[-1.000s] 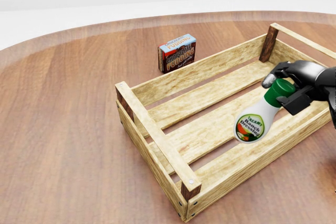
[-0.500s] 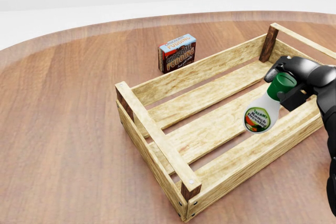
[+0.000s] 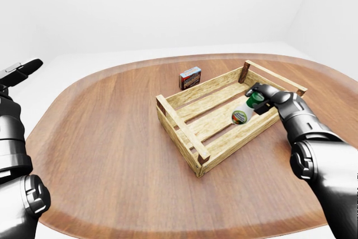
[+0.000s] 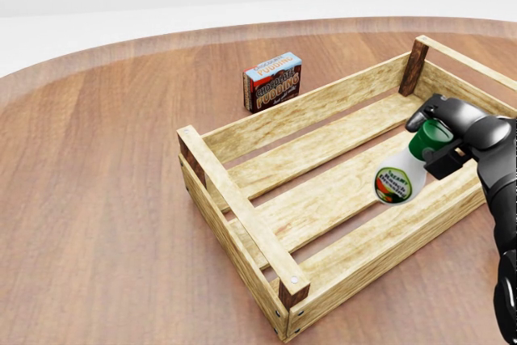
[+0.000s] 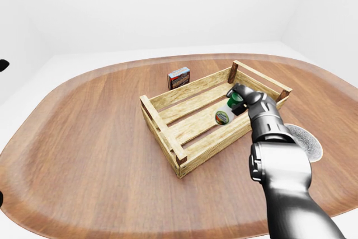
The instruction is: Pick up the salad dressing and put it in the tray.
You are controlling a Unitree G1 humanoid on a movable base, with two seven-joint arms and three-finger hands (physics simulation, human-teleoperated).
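One step is left, as far as these views show: letting go. Your right hand (image 4: 443, 136) has its fingers closed around the green cap end of the salad dressing (image 4: 401, 175), and the bottle hangs tilted, its label end pointing down and toward the left of the head view, inside the outline of the tray (image 4: 242, 204). It sits low over the slats at the tray's right-hand part, with the near rail just below it in the head view. Whether its bottom already touches a slat, you cannot tell from here; the eye views suggest it is very close to the floor of the tray.

So the pick-up is done and the carry looks done too. What is left, by my reading, is to settle the bottle onto the slats, open the fingers, and lift the hand clear without dragging the cap along.

Your left hand (image 3: 21, 71) is up at the far left edge of the left-eye view, well apart from everything, fingers spread and holding nothing.

The pudding box (image 4: 273, 81) stands on the table (image 4: 105, 199) just beyond the tray's far rail, out of your way.
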